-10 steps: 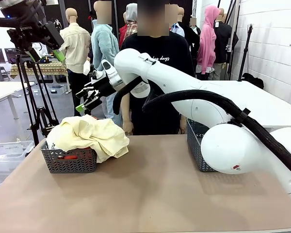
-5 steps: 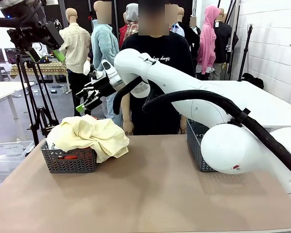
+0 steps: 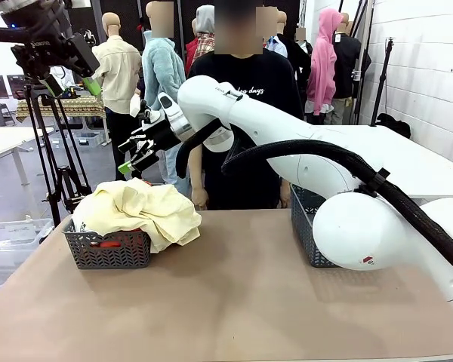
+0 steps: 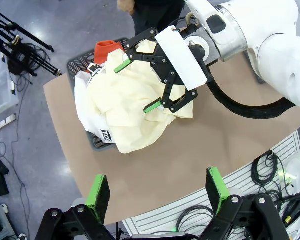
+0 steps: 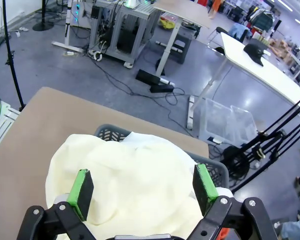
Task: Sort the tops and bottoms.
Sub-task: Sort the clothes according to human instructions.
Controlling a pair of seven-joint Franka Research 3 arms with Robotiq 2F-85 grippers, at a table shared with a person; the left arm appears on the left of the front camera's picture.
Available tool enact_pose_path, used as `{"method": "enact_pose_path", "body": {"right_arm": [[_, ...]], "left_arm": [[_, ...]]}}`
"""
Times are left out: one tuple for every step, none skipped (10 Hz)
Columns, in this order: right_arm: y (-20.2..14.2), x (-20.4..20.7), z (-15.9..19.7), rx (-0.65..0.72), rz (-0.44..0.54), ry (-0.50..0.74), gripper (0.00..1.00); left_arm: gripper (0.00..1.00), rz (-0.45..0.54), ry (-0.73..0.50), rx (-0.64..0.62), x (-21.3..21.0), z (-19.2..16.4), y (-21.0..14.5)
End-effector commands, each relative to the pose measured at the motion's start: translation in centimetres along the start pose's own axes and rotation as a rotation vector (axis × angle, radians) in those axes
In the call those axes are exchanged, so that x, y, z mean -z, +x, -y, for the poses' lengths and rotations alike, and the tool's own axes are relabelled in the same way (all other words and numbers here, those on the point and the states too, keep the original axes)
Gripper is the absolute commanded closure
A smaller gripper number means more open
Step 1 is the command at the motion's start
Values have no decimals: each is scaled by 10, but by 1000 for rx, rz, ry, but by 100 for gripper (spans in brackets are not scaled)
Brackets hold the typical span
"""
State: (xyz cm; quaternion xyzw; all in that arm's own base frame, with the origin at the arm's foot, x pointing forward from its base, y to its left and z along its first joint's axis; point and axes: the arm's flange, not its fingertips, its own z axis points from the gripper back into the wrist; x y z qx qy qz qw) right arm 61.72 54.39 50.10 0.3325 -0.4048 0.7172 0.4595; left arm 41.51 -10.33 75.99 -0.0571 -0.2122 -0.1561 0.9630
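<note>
The right arm reaches across the middle of the table [image 3: 234,302] and ends with the right gripper [image 3: 134,157] poised in the air above the grey basket [image 3: 109,251] at the table's left side, its green-padded jaws spread wide and holding nothing. In the right wrist view the two pads stand well apart with the pale yellow garment [image 5: 135,185] directly below and between them, clear of contact. That garment lies on top of the pile and spills over the basket's front and right rim in the front view. From the left wrist view, looking down from high above, the left gripper [image 4: 157,192] also has its jaws fully parted and empty, hanging far over the near edge of the table. The same view shows the white garment with black print [image 4: 92,112] tucked under the yellow one on the side toward the table's outer edge, and the orange-red garment [image 4: 106,49] poking out at the basket's far end; a small patch of orange-red also shows through the basket's mesh in the front view. A second basket [image 3: 311,226] sits at the right side of the table, mostly hidden behind the right arm, so its contents cannot be made out. A person in a black T-shirt [image 3: 249,90] stands at the far edge of the table.
</note>
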Motion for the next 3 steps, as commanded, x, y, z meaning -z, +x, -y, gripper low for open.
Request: {"method": "enact_pose_path", "body": {"right_arm": [[3,-1,-1,-14,-16,10,0],[3,-1,-1,-14,-16,10,0],[3,-1,-1,-14,-16,10,0]], "left_arm": [[0,-9,12,-3,-2,-1,-2],[0,-9,12,-3,-2,-1,-2],[0,-9,12,-3,-2,-1,-2]]}}
